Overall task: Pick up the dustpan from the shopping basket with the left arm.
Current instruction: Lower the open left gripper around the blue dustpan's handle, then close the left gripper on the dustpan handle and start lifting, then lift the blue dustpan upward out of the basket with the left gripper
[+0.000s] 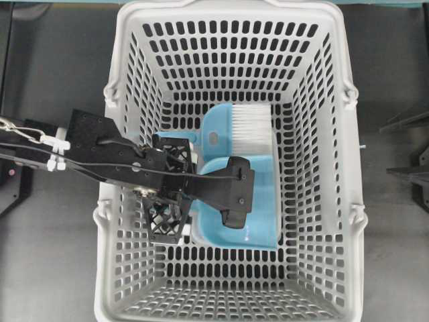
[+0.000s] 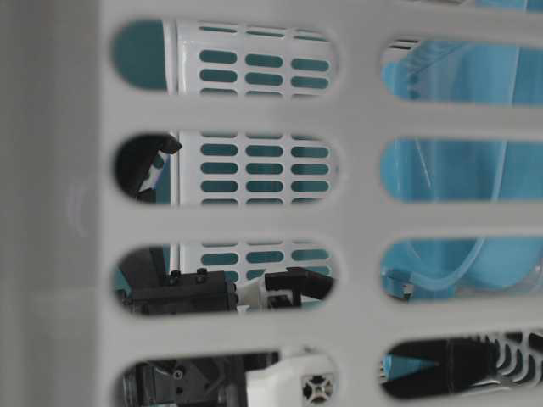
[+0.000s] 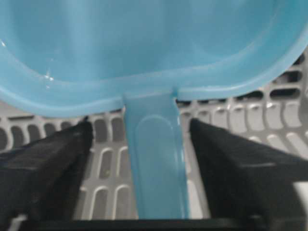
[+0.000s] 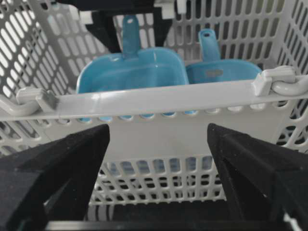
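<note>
Left wrist view: my left tool point(image 3: 156, 159) stands wide, one finger on each side of the dustpan point(image 3: 144, 48) handle, lower centre of frame, not touching | dustpan lies in shopping basket point(image 1: 335, 201) beside brush point(image 1: 251, 124) | right tool point(image 4: 159, 178) wide, outside the basket.

Light blue plastic dustpan point(image 3: 144, 48): smooth, glossy. Pale grey slotted plastic basket point(image 1: 134, 40): semi-gloss. Black gripper fingers point(image 3: 43, 168) look matt, v. fine-grained.
</note>
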You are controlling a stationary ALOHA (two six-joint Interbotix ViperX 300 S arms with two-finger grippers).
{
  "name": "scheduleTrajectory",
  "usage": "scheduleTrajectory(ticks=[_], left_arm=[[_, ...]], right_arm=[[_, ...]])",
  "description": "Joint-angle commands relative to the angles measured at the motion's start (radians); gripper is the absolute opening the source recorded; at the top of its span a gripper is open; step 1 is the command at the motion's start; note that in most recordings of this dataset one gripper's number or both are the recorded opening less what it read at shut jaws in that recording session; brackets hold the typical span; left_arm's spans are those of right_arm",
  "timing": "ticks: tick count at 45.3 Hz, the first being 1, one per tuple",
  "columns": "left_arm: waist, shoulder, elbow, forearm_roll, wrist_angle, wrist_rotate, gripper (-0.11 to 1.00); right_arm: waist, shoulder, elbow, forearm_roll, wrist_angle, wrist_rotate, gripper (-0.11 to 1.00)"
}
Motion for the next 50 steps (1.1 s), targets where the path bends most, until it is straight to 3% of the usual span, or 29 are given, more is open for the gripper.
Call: scheduleTrajectory(ticks=[1,6,8,36,50], left_arm=[[-0.002,-0.009,-0.012,0.003,-0.028,-0.003,0.66],[-0.003,-0.04,-0.008,0.003,-0.031,-0.003,0.33],[-0.003,-0.055,-0.005,0.003,-0.031,-0.003,0.27],[-0.005,-0.364,-0.018,0.003,-0.147,0.002,0.28],[0.0,-0.344,-0.106,0.003,-0.089,-0.008,0.28]], right_arm=[[0.002,0.005,-0.006,0.003,-0.009,0.0,0.78],[0.002,0.006,0.005,0.003,-0.006,0.002,0.78],[0.002,0.006,0.006,0.003,-0.005,0.002,0.78],[0.002,-0.015,0.008,0.005,-0.009,0.012,0.75],[0.002,-0.029,0.015,0.005,-0.011,0.021,0.75]])
